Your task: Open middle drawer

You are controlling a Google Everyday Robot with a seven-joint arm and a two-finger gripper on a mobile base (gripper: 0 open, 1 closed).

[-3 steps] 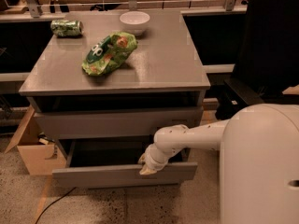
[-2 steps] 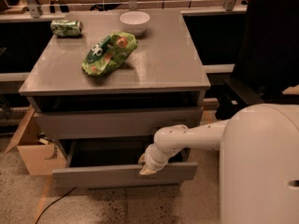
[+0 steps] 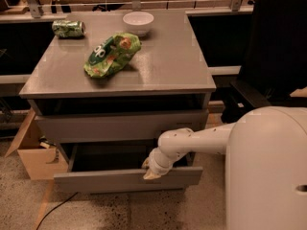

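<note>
The middle drawer [image 3: 127,178] is pulled out some way from the grey cabinet, and its dark box interior [image 3: 110,157] shows behind its flat grey front. My gripper [image 3: 150,170], at the end of the white arm [image 3: 201,140], rests at the top edge of that front, right of centre. Above it, another grey drawer front [image 3: 120,126] sits closed under a dark gap below the cabinet top. Any drawer below the open one is hidden.
On the cabinet top [image 3: 163,66] lie a green chip bag [image 3: 112,54], a white bowl [image 3: 138,20] and a green can [image 3: 68,28]. A cardboard box [image 3: 33,155] stands on the floor at the left. A black chair [image 3: 273,51] is at the right, and my white body [image 3: 268,171] fills the lower right.
</note>
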